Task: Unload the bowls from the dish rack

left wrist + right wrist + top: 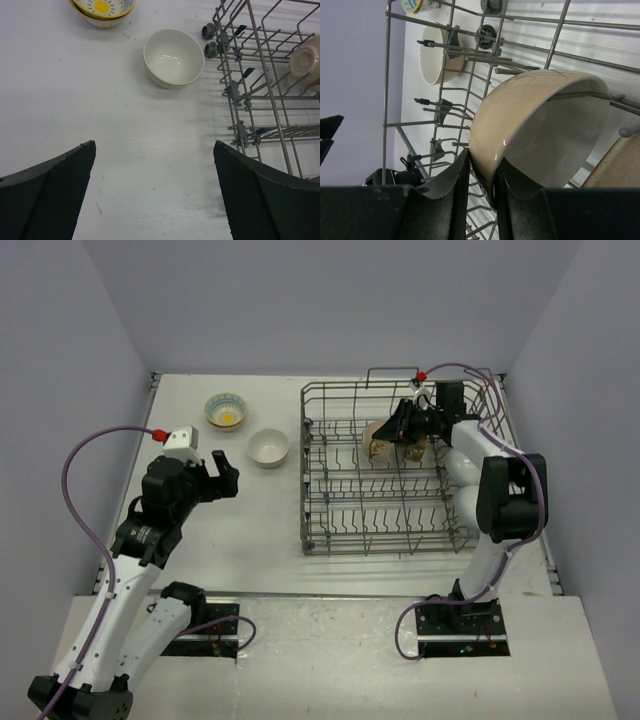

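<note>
The grey wire dish rack (303, 455) stands on the right half of the table. My right gripper (402, 428) reaches into its far part and is shut on the rim of a beige bowl (520, 115), one finger outside and one inside. The bowl (379, 446) stands on edge among the tines. A second tan bowl (616, 172) shows beside it. A white bowl (268, 447) and a patterned yellow-centred bowl (226, 410), which seems stacked in another, sit on the table left of the rack. My left gripper (216, 474) is open and empty, near the white bowl (174, 57).
In the left wrist view the rack's corner wires (270, 85) with small wheels lie to the right, and the patterned bowl (103, 10) at the top edge. Grey walls close the table at the back and sides.
</note>
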You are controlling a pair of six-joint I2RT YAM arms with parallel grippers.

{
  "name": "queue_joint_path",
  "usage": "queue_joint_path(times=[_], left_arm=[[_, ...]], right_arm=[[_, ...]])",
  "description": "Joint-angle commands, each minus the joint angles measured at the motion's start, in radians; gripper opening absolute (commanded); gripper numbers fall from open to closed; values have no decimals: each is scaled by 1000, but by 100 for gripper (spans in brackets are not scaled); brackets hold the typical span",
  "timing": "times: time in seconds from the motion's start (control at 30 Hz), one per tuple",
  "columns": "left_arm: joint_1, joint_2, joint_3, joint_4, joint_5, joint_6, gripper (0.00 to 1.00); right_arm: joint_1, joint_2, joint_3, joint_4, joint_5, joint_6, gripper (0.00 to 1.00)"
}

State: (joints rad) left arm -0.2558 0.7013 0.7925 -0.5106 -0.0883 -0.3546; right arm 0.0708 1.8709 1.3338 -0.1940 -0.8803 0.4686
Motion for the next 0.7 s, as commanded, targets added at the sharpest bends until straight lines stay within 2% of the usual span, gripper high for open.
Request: queue_joint_path(times=[0.0, 0.33, 0.5, 0.67], left_arm=[[0, -5, -1, 43, 10, 23, 100], [0, -8, -1, 41, 12, 23, 100], [0, -5, -1, 43, 10, 23, 100], [0, -6, -3, 41, 10, 23, 100]], right_arm=[[0, -187, 58, 221, -187, 103, 0], [-3, -185, 18, 312, -220, 162, 0], [-16, -197, -10, 435, -259, 254, 0], [-16, -216, -4, 435, -261, 262, 0]])
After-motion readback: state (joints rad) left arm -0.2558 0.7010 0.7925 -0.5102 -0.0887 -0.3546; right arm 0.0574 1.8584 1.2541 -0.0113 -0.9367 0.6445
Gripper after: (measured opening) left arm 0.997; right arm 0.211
